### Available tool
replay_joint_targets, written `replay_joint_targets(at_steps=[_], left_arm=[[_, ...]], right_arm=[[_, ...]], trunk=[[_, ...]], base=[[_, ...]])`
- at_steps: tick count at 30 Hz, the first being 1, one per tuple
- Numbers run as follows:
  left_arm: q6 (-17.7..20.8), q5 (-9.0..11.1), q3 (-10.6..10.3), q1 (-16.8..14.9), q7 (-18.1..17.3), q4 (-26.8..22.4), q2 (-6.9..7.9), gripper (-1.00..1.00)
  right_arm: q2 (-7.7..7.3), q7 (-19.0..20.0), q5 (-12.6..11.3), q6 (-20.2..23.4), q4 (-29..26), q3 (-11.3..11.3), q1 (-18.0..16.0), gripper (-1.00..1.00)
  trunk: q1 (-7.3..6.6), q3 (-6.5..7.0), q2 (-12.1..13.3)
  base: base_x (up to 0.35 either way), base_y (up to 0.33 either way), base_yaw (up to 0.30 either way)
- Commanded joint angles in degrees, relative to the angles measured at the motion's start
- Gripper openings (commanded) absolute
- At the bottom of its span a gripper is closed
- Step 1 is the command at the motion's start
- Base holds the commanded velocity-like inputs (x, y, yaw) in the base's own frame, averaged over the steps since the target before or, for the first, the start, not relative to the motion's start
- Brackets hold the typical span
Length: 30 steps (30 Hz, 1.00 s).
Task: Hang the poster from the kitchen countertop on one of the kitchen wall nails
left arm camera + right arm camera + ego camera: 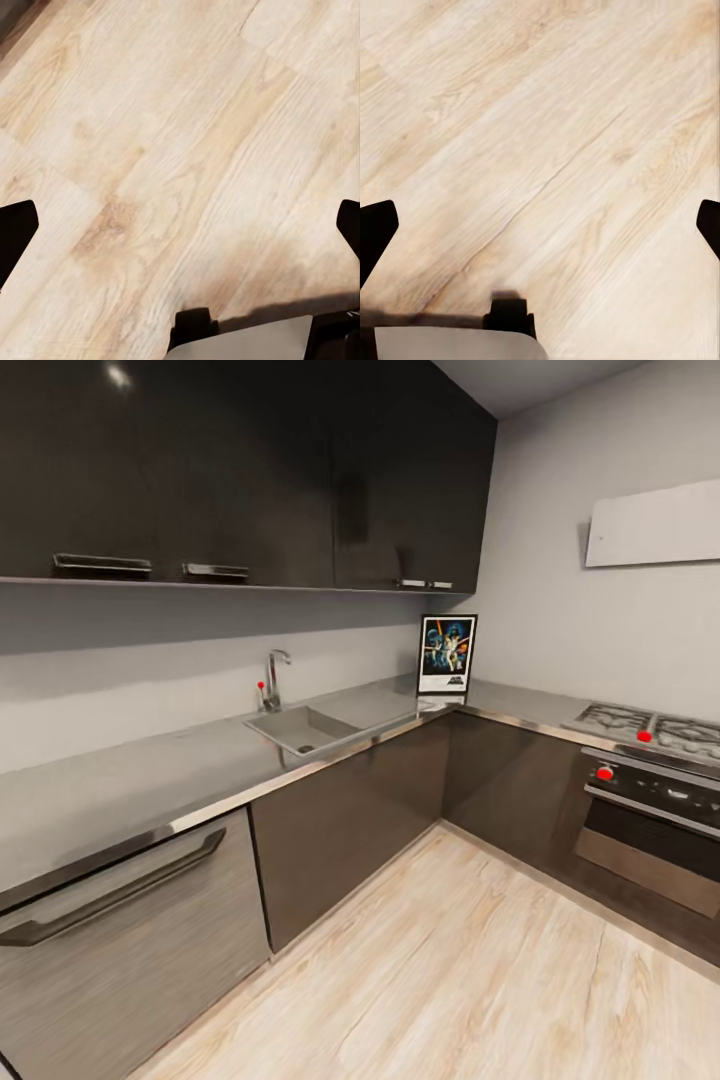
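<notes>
Poster-hanging is barely out of the blocks, judging by how things lie: nothing lifted, nothing hung, the robot standing well back on the pale wood floor (480, 970) with the whole kitchen spread out ahead. Biggest thing first, the kitchen countertop (130, 780), a long grey glossy L running along the left wall, round the far corner and along the right wall, with dark cabinet fronts (350, 820) below and dark upper cabinets (250, 470) above. Set into it on the left run, the sink (300, 730) with its tap (273, 680) behind; on the right run, the gas hob (650, 730) above an oven (650, 820). High on the right wall sits a pale flat panel (655, 525). And right in the far corner, there it is, the poster (447, 653), standing upright on the worktop and seemingly leaning against the wall, well apart from the robot. Wall nails? Too small to make out on those off-white walls from here. Now the hands: the left gripper (180, 225) looks down at bare floorboards, its dark fingertips at opposite edges of the wrist view, spread wide, nothing between them. The right gripper (540, 225) is the same story, jaws wide apart over bare planks, holding nothing. So all of it is left: close in on that corner, take the poster, find a nail, hang it.
</notes>
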Motion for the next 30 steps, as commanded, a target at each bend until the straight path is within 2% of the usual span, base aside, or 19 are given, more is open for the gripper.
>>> replay_joint_targets(at_steps=[1, 15, 30], left_arm=[[-0.1, -0.48, -0.05, 0.01, -0.01, -0.08, 0.03, 1.0], [-0.15, -0.44, 0.04, 0.01, 0.0, -0.08, 0.06, 1.0], [-0.15, -0.41, 0.07, 0.01, -0.02, -0.08, 0.06, 1.0]], right_arm=[[-0.01, 0.02, 0.03, -0.18, 0.05, 0.06, -0.03, 1.0], [0.07, 0.02, 0.04, -0.26, 0.05, 0.13, -0.03, 1.0], [0.07, 0.02, 0.03, -0.33, 0.05, 0.02, -0.03, 1.0]], trunk=[[0.03, -0.05, -0.02], [0.03, -0.05, -0.02], [0.03, -0.05, -0.02]], base=[[0.319, -0.052, -0.001], [0.332, -0.008, -0.016], [0.335, -0.001, -0.265]])
